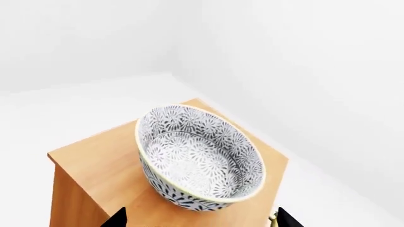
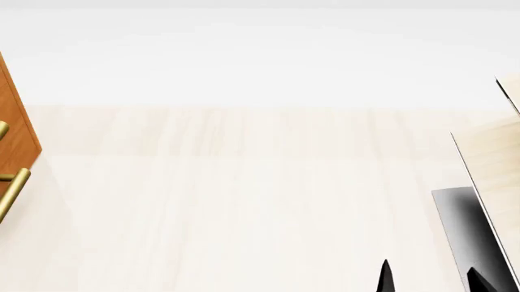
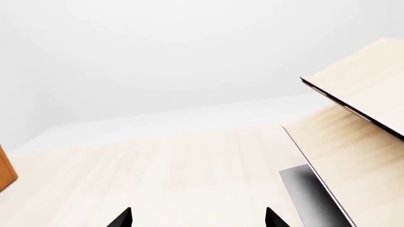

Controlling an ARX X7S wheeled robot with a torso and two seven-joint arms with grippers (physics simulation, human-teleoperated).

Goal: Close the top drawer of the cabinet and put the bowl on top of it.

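Note:
The bowl (image 1: 200, 158), white with a dense grey floral pattern, lies tipped on the flat top of the reddish-brown cabinet (image 1: 94, 165). My left gripper (image 1: 203, 221) is open just short of the bowl, one dark fingertip on each side, touching nothing. A small brass piece (image 1: 273, 218) shows by one fingertip. In the head view only a sliver of the cabinet (image 2: 18, 131) front shows at the left edge, with two brass bar handles (image 2: 12, 191); I cannot tell there whether the top drawer is shut. My right gripper (image 2: 430, 281) (image 3: 198, 220) is open and empty over the pale table.
A pale light-wood rack (image 2: 495, 176) (image 3: 353, 142) with a dark grey base (image 2: 471, 237) (image 3: 312, 198) stands at the right, close to my right gripper. The light wooden table (image 2: 243, 201) spreads between it and the cabinet. A white wall lies behind.

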